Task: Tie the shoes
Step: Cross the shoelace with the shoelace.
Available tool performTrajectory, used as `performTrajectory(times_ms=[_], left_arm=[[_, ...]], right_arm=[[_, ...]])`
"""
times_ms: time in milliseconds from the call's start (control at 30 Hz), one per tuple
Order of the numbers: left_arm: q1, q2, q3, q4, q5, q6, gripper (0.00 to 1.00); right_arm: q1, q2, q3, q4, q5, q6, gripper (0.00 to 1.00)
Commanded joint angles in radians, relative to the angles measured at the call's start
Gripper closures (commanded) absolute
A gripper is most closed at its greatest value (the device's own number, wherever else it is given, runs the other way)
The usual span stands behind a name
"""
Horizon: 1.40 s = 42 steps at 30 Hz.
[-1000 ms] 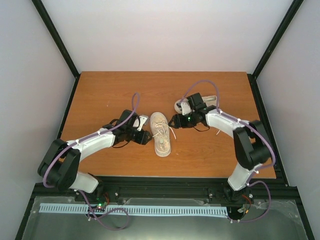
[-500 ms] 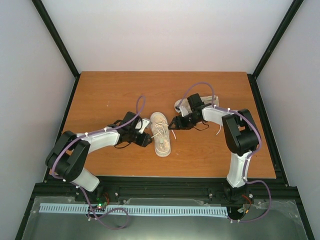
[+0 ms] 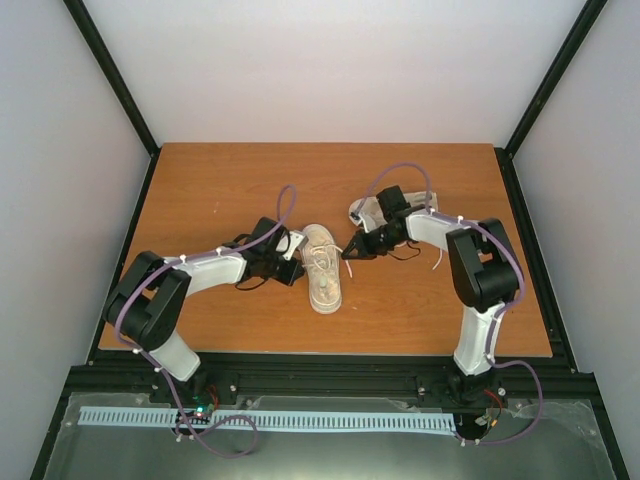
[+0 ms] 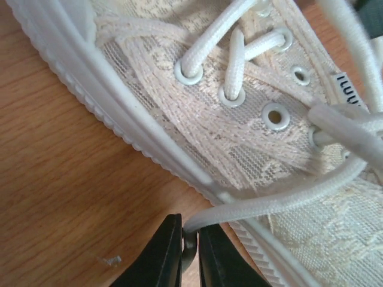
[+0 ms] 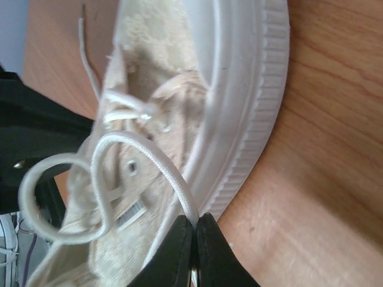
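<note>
Shoe laces (image 4: 270, 203) in left pincer (image 4: 190, 232), right pincer (image 5: 194, 225)

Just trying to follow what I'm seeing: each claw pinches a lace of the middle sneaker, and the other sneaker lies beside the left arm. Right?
Not quite. The other sneaker lies beside the right arm, partly hidden behind it, as the top external view shows. The rest holds: the left gripper and the right gripper each pinch a lace of the middle sneaker.
</note>
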Motion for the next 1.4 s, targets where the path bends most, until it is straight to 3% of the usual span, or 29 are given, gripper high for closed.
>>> performTrajectory(times_ms=[0,200,433,633,867,967,1067,1200,1367], left_arm=[[0.003,-0.064,0.023,-0.001,-0.027,-0.047,0.90],[0.004,-0.171,0.014,-0.056,0.023,-0.073,0.99],[0.003,-0.261,0.017,-0.154,0.077,-0.074,0.99],[0.002,-0.284,0.021,-0.201,0.154,-0.069,0.99],[-0.003,-0.303,0.073,-0.260,0.260,-0.080,0.97],[-0.014,-0.306,0.097,-0.268,0.287,-0.098,0.96],[-0.015,-0.312,0.099,-0.260,0.280,-0.121,0.96],[-0.015,-0.308,0.083,-0.244,0.220,-0.174,0.97],[-0.014,-0.318,0.045,-0.268,0.147,-0.203,0.97]], right_arm=[[-0.012,-0.166,-0.039,-0.007,0.027,0.041,0.97],[-0.012,-0.372,-0.064,-0.081,0.068,0.078,0.97],[0.011,-0.475,-0.009,-0.208,0.069,0.071,0.97],[0.085,-0.427,0.121,-0.182,0.145,0.160,0.97],[0.215,-0.186,0.291,-0.087,0.198,0.217,0.97],[0.229,-0.128,0.352,-0.036,0.175,0.262,0.88],[0.228,-0.123,0.395,-0.060,0.242,0.246,0.96],[0.207,-0.182,0.356,-0.103,0.340,0.226,0.97],[0.144,-0.313,0.178,-0.114,0.381,0.209,0.97]])
